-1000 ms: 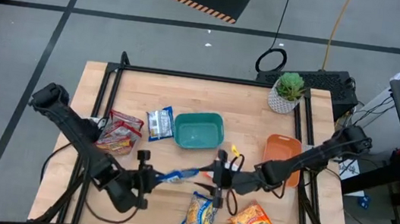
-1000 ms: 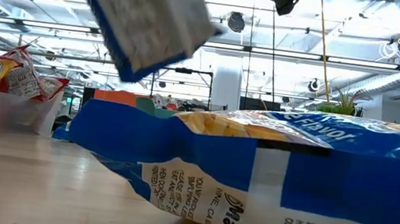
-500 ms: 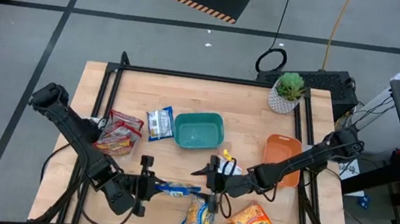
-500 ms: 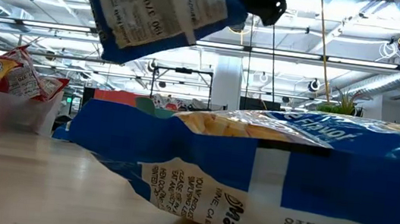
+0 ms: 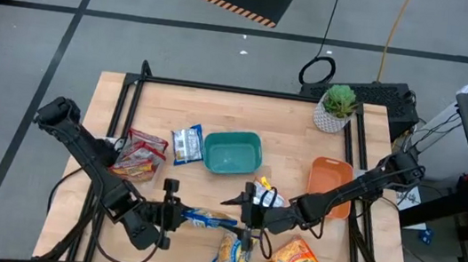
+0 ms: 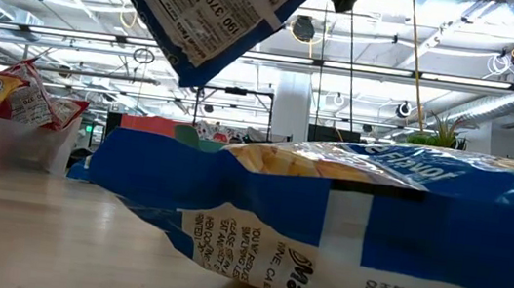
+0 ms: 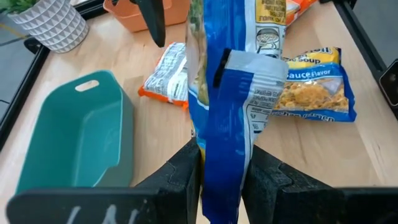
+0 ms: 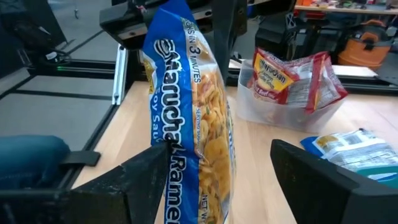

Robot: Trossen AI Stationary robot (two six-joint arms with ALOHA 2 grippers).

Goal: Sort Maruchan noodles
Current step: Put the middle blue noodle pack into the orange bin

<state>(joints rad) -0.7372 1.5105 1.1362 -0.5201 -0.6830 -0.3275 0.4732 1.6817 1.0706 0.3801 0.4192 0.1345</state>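
A blue-and-yellow Maruchan packet (image 5: 209, 221) hangs in the air on edge between my two grippers, near the table's near edge. My left gripper (image 5: 168, 215) is shut on its left end. My right gripper (image 5: 250, 215) is open, and its fingers stand on either side of the packet's right end (image 8: 193, 124). Another blue-and-yellow packet (image 5: 234, 252) and an orange packet (image 5: 294, 259) lie flat near the near edge. A blue-and-silver packet (image 5: 186, 143) lies left of the teal bin (image 5: 233, 151). Red packets (image 5: 137, 155) sit in a clear container. My left gripper pinches the packet's left end (image 7: 224, 146) between its two fingers (image 7: 186, 171). They come slanting down from the table's left, along the packet's length. The packet is lifted clear, on edge, reaching toward the right gripper. My right gripper: one finger (image 8: 146, 180) stands close beside the packet; whether it touches, I cannot tell.
An orange tray (image 5: 331, 180) sits at the right, with a potted plant (image 5: 337, 108) beyond it at the far right corner. A small packet with an orange edge (image 5: 269, 189) lies right of the teal bin. A strip along the far edge of the table shows bare wood.
Both grippers have moved toward the near edge, carrying the blue packet between them. It was slanting and now lies level between them. In the low view its printed back has swung round and come closer.
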